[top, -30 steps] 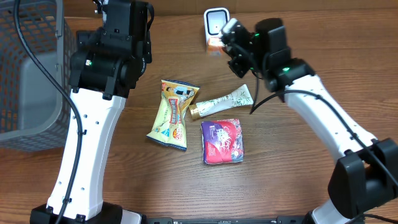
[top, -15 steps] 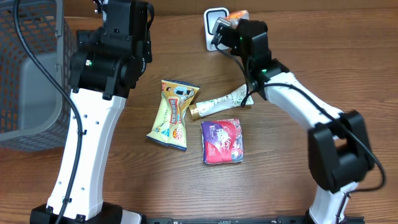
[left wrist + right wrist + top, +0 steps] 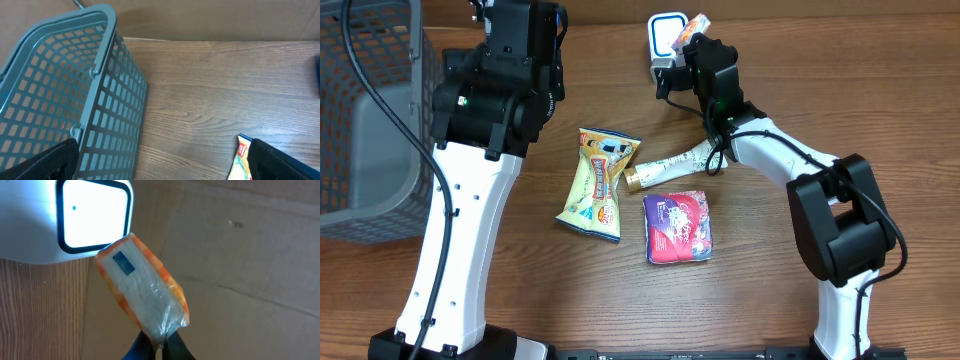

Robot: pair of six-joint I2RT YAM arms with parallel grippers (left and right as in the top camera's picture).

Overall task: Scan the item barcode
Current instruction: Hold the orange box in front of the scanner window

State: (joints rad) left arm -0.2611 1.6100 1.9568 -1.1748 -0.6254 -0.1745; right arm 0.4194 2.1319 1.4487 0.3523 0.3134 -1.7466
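Orange packet (image 3: 142, 292) pinched tight by right hand (image 3: 157, 346).

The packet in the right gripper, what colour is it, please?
Packet: orange edges, whitish middle; best in right wrist view.

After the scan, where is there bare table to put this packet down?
Bare wood lies right of the right arm, toward the right edge of the table, and along the front, below the purple pouch. Another strip runs between the basket and the yellow bag. Crowded: the middle, where bag, tube and pouch sit close, and around the scanner and the held packet.
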